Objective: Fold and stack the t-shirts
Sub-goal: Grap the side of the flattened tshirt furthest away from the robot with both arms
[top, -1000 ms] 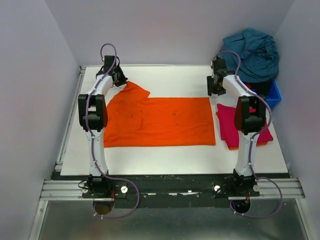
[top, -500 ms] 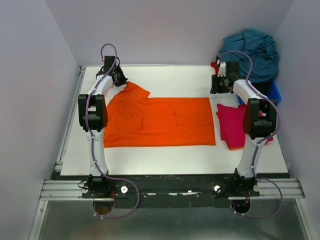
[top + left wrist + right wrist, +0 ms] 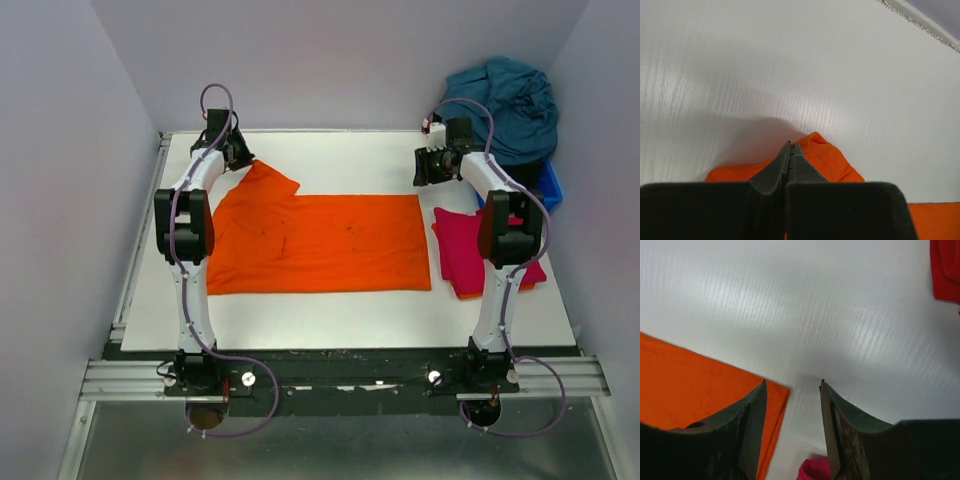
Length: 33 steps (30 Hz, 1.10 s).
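Orange shirt: the orange shirt (image 3: pixel 320 245) lay flat across the middle of the table (image 3: pixel 340 160), its body a tidy rectangle and one sleeve poking out toward 10 o'clock.
Left gripper: the left gripper (image 3: pixel 790 150) sat at 10 o'clock with its jaws pressed together on the tip of that sleeve.
Right gripper: the right gripper (image 3: pixel 792 385) hung at 1 o'clock with its jaws wide apart, holding nothing, over bare table just beside the shirt's far right corner.
Magenta shirt: the magenta shirt (image 3: pixel 462 250) lay folded at 3 o'clock, with an orange edge showing beneath it, probably another folded shirt.
Teal heap: the teal heap (image 3: pixel 505 105) was piled unfolded at 2 o'clock, off the table and over the bin (image 3: pixel 548 190).
Done: a small stack looked started at 3 o'clock.
Left: the orange shirt needed its sleeve tucked in, further folds and stacking, and the teal heap was untouched.
Edges: the shirt's right edge ran near the stack, and the near edge was straight.
Room: open table lay along 12 o'clock and 6 o'clock, while the walls stood close at 9 and 3 o'clock.
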Tool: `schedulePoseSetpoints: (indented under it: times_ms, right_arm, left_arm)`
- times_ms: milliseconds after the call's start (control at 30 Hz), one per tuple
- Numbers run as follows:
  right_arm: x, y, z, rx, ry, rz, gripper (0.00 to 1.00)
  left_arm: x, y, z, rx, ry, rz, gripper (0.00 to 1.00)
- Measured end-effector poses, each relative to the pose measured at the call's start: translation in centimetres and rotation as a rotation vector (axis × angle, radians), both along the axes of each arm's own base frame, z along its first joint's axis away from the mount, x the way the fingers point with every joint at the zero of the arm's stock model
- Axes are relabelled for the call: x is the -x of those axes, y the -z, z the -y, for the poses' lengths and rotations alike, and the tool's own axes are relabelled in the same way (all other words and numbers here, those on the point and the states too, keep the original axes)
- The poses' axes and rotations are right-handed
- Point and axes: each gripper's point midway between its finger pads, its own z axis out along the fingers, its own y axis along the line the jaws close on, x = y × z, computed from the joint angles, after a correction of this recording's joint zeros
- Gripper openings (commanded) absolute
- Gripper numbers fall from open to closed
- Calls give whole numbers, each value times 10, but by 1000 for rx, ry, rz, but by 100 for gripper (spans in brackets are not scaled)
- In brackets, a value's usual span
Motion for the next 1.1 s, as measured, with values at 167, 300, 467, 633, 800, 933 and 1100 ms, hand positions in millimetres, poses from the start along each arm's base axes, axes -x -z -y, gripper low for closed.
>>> schedulePoseSetpoints:
  times_ms: [167, 300, 467, 633, 800, 933, 1100]
  right_arm:
    - [-3, 12, 2, 30, -38, -48, 54]
    - [-2, 21, 2, 45, -62, -77, 54]
    - [6, 24, 3, 63, -91, -104, 55]
    - [11, 16, -1, 62, -147, -126, 54]
    - [8, 11, -10, 34, -191, -134, 52]
    - [7, 16, -12, 35, -198, -163, 52]
    - [14, 22, -12, 32, -199, -201, 52]
  left_arm:
    - [0, 0, 0, -2, 1, 0, 0]
    - [0, 0, 0, -2, 2, 1, 0]
    - [0, 0, 0, -5, 4, 1, 0]
    - [0, 0, 0, -5, 4, 0, 0]
    - [0, 0, -1, -8, 7, 1, 0]
    - [0, 0, -1, -11, 10, 1, 0]
    - [0, 1, -1, -13, 11, 1, 0]
